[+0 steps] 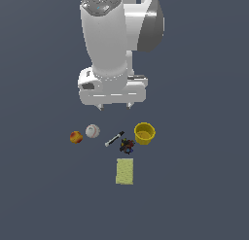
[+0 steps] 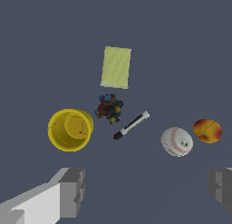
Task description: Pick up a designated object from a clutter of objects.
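Observation:
The white baseball with thin red stitching lies on the grey floor, between the orange-red ball and the black-white marker. My gripper hangs open well above the clutter, nothing between its fingers. In the exterior view it is above and a little to the right of the baseball. The dark multicoloured toy, the yellow cup and the pale yellow-green sponge lie nearby.
The arm's white body rises behind the clutter in the exterior view. The items sit in a loose group on a plain dark grey floor, each apart from the others.

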